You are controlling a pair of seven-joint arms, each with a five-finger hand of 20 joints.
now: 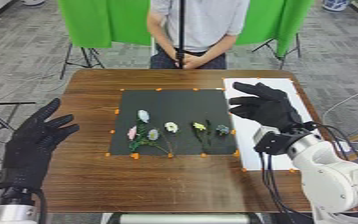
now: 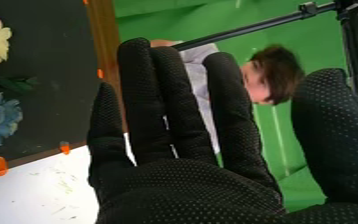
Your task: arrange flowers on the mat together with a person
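Flowers: (image 1: 171, 127) on the dark mat. From its centre, white-lavender toward ten o'clock, pink toward eight, pale blue between seven and eight, cream just beside the centre, yellow and blue between three and four, blue farther out.
Shapes: ruffled heads, thin green stems.
Mat: (image 1: 174, 100) matte, dark, rectangular; orange tabs (image 1: 135, 156) dot its border.
Table: (image 1: 78, 185) brown, wood-grained.
White sheet: (image 1: 286, 162) at the mat's three o'clock; smooth, with faint marks too small to read.
Left hand: (image 1: 27, 142) between the mat's eight and nine o'clock, black textured glove, fingers loosely extended.
Right hand: (image 1: 271, 109) between two and three o'clock, dotted black fabric, fingers straight, thumb spread wide.
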